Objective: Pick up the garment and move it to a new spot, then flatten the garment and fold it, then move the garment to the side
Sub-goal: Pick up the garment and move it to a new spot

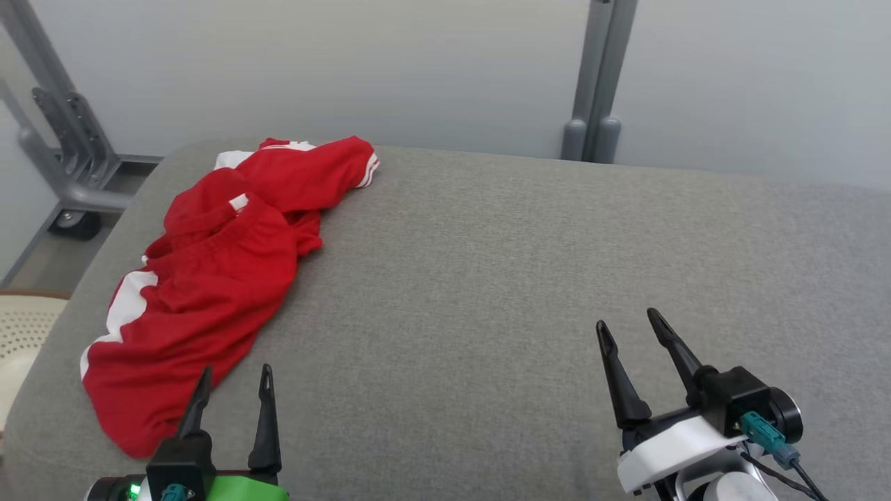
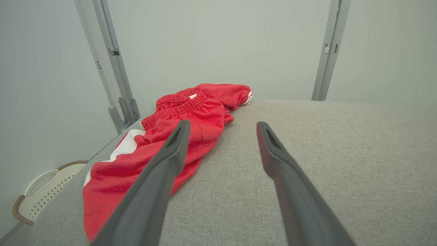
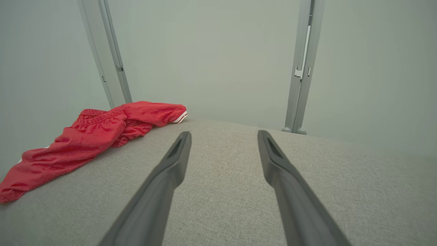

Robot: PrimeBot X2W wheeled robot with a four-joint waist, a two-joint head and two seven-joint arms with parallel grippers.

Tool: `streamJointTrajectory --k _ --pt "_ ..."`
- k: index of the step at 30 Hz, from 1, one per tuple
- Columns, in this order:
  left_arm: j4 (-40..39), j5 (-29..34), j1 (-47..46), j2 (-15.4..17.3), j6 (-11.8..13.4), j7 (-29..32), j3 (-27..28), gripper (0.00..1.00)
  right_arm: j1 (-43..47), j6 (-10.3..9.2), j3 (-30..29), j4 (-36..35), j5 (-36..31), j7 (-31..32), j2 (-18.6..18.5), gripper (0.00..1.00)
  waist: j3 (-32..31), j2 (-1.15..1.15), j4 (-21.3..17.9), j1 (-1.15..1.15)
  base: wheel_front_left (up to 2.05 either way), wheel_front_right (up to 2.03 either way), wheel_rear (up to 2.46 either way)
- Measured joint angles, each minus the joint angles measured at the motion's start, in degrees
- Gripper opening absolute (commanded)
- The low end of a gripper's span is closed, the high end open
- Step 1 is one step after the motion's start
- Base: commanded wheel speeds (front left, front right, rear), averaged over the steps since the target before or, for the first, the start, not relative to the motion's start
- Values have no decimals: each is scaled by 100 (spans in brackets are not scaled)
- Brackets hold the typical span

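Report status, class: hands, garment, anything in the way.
Left hand open, empty. Right hand open, empty. Red garment crumpled, left side of grey cushion. Nothing in the way.

garment (image 1: 216,278) lies along left side of tabletop (image 1: 487,278); left gripper (image 1: 235,372) just beside its near end, right gripper (image 1: 626,320) well apart at near right; basket (image 1: 24,327) beyond left edge.

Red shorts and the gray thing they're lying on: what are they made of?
The red shorts look like thin, slightly shiny sports mesh, probably polyester: they crumple softly and show a gathered elastic waistband. The gray surface looks like matte woven upholstery fabric, with a fine speckled weave and rounded, padded-looking edges.
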Motion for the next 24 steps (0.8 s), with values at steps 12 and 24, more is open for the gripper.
streamJointTrajectory --k 12,24 --pt "3 47 3 7 0 0 9 100 -1 -10 -73 19 142 -7 25 100 -50 0 902 0 0 0 0" --pt "-23 -119 8 97 7 0 360 100 -5 16 79 98 152 -8 55 100 -60 0 1016 0 0 0 0"
